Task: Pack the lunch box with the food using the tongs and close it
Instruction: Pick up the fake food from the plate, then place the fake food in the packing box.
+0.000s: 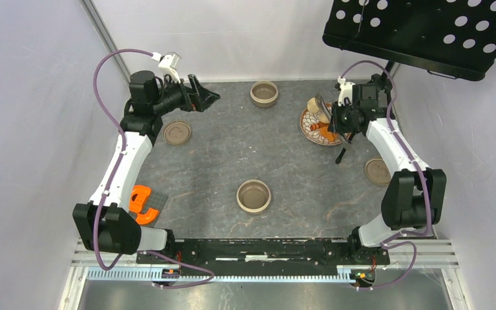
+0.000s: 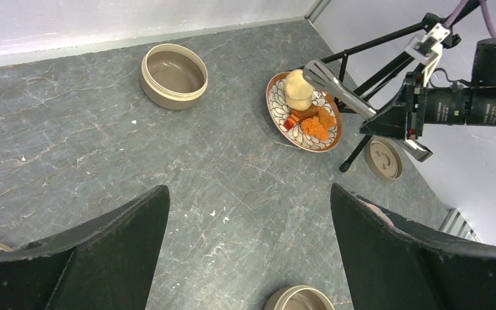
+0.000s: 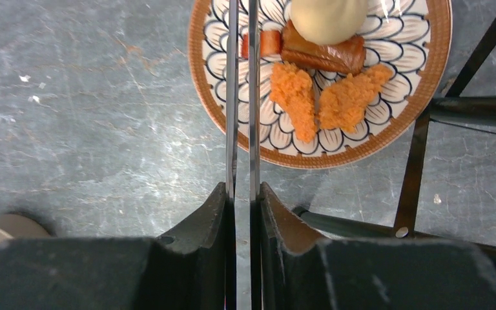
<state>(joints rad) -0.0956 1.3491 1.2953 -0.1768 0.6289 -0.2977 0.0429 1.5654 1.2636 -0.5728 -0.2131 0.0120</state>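
My right gripper (image 3: 242,194) is shut on the tongs (image 3: 232,97), pressing their two slim arms nearly together above the patterned plate (image 3: 214,110). The food on the plate is two pale buns (image 3: 328,19), a brown piece (image 3: 323,55), a small red-orange piece and two orange crumbed chunks (image 3: 294,106). In the left wrist view the tongs' head (image 2: 320,72) hovers right beside the buns (image 2: 298,90). Two round tan lunch box bowls stand open, one at the back (image 1: 264,93) and one in front (image 1: 254,196). My left gripper (image 1: 205,100) is open and empty at the back left.
One tan lid (image 1: 177,132) lies at the left and another (image 1: 378,171) at the right. A black stand's legs (image 1: 342,155) reach the table beside the plate, with its perforated tray (image 1: 426,32) overhead. An orange tool (image 1: 143,203) lies by the left arm.
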